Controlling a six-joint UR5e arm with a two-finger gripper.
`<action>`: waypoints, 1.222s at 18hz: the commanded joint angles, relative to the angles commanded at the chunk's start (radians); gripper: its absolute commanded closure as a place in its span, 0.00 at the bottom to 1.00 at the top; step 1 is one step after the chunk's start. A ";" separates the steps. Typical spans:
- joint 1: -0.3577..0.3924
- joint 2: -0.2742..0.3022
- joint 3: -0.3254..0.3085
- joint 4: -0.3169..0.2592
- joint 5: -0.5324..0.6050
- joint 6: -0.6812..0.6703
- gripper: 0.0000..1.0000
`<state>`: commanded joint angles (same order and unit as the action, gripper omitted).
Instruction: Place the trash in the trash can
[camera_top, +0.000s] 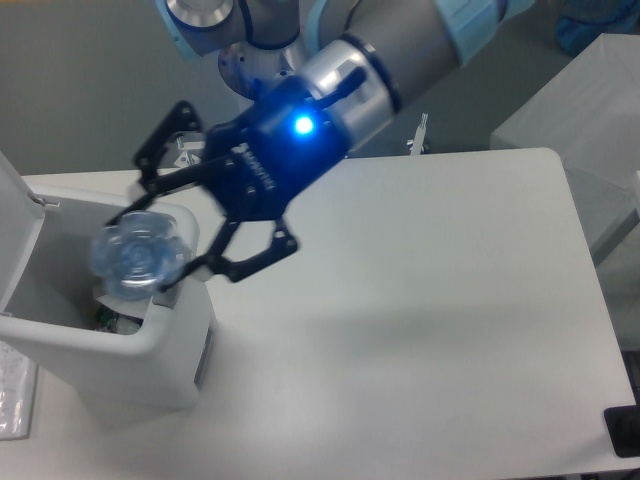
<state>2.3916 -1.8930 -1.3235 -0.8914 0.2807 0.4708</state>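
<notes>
Fixed camera: gripper (152, 246) has its two black fingers clamped on the clear bottle (137, 259), seen base-on and motion-blurred. Bottle hangs in the air over the open mouth of the trash can (60, 335), near its right rim, not touching it. Can sits at the left edge of the white table (450, 330), hinged lid (17, 225) tipped up on the left, grey side panel (172, 275) facing the gripper. Inside the can: white paper-like scrap (122, 296) plus a bit of green (104, 318); can't tell what exactly. Blue LED (299, 125) lit on the gripper body. Flat clear item (14, 395) lies on the table left of the can, partly cut off by the frame edge.
</notes>
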 joint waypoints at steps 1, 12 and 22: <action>-0.012 0.002 -0.026 0.028 0.000 0.027 0.39; -0.055 0.074 -0.192 0.045 0.008 0.265 0.00; 0.092 0.071 -0.062 0.032 0.115 0.253 0.00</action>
<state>2.4833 -1.8224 -1.3854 -0.8590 0.3953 0.7241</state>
